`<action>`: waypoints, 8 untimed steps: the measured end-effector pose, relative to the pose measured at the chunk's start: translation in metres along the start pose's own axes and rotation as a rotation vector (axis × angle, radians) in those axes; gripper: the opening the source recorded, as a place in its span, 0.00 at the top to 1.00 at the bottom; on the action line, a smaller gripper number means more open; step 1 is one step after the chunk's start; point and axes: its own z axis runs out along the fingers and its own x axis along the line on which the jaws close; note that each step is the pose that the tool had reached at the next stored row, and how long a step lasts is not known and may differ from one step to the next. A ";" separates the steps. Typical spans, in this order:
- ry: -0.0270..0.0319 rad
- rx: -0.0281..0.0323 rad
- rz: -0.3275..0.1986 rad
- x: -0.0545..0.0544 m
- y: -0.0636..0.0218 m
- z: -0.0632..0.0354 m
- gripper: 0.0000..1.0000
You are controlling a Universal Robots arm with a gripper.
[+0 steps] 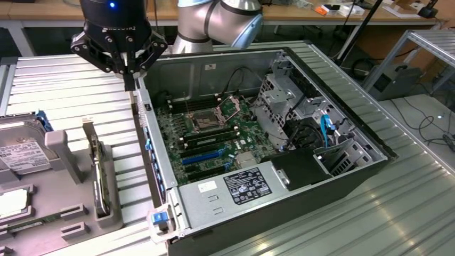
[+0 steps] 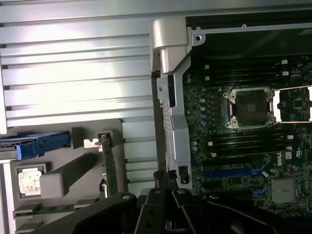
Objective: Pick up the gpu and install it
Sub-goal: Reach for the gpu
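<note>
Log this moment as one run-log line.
gripper: shut, nothing held, above case side wall | gpu: upright in gray holder, untouched | install: not done

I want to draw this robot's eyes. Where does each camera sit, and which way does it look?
Exterior view: off the arm, high up, looking down into the open computer; the arm and gripper show.
Wrist view: on the wrist, looking down past the gripper at the computer's edge and tray.
Shared: computer, gripper, graphics card standing in the tray.
</note>
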 end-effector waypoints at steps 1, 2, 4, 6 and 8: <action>0.0000 -0.0001 0.000 0.002 -0.0001 0.0000 0.90; -0.0001 -0.0001 0.000 0.003 -0.0002 0.0000 0.90; -0.0001 -0.0001 0.000 0.006 -0.0005 -0.0001 0.90; 0.0000 0.0000 0.000 0.008 -0.0006 -0.0002 0.90; -0.0001 -0.0001 0.000 0.011 -0.0008 -0.0003 0.90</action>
